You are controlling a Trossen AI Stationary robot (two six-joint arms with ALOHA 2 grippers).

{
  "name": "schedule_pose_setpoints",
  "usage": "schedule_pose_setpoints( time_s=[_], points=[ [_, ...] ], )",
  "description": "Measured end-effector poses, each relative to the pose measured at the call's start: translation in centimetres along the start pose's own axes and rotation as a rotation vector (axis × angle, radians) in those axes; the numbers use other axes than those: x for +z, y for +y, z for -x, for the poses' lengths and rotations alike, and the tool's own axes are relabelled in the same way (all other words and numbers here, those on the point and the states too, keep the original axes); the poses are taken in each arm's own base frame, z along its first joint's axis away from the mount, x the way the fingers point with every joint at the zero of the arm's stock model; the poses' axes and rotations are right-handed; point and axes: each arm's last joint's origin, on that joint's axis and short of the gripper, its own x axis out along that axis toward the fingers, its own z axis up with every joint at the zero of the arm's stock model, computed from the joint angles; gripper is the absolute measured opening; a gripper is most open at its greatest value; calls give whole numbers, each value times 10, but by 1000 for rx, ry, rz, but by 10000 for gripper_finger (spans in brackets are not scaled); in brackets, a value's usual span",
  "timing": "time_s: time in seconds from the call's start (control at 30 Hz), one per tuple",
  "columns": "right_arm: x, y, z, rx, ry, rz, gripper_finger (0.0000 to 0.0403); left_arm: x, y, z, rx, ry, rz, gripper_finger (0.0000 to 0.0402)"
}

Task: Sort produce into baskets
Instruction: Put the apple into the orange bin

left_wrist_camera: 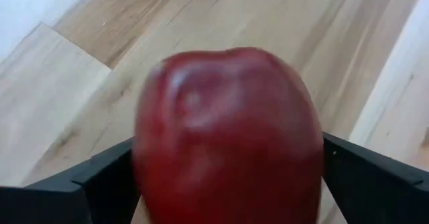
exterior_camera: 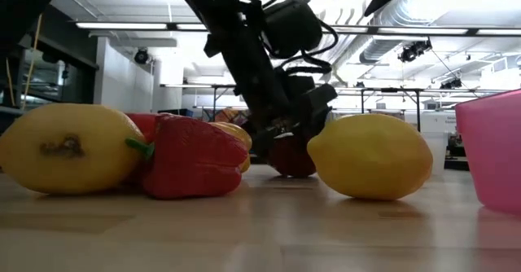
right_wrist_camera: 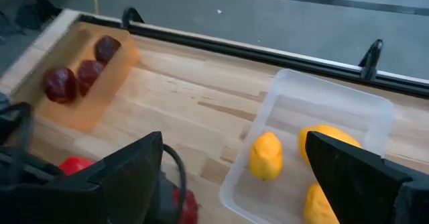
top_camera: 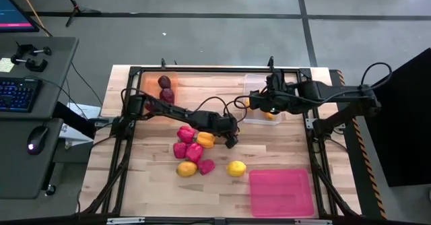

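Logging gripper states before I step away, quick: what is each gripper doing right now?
Left gripper: closing on a dark red fruit, low over the table's middle.
Right gripper: open, empty, above the clear basket.

Left arm [top_camera: 176, 110] — dark, jointed, black cable looped | right arm [top_camera: 337, 98] — dark, cabled | fingers [right_wrist_camera: 355, 167] flat, matte black.

Pretty much the whole shot is a glossy dark red rounded toy fruit [left_wrist_camera: 228, 140], sitting between the left gripper's [left_wrist_camera: 228, 184] two black fingers [left_wrist_camera: 375, 177], one each side. Light wooden plank tabletop [left_wrist_camera: 87, 83] underneath.
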Motion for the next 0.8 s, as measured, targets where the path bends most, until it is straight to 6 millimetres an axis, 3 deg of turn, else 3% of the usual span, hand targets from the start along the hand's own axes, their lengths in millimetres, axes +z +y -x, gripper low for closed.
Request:
schedule_pose_setpoints(
  time_s=[0.1, 0.2, 0.3, 0.47, 0.63, 0.73, 0.8],
  points=[
    [-5, 2, -6, -11, 23, 17, 355, 4, 0, 11, 32, -39, -31, 364],
    [-10, 2, -10, -24, 40, 30, 355, 19, 6, 36, 84, -116, -77, 315],
    [-12, 1, -11, -30, 44, 37, 355, 33, 22, 62, 140, -151, -138, 253],
    [-14, 1, -9, -28, 40, 49, 355, 34, 62, 115, 257, -188, -200, 165],
    [-14, 1, -9, -30, 37, 52, 355, 21, 106, 156, 218, -253, -63, 136],
    [-13, 1, -9, -34, 33, 50, 355, 19, 116, 173, 140, -297, 39, 134],
    [-13, 1, -9, -41, 16, 50, 355, 19, 118, 174, 94, -281, 26, 134]
  ],
)
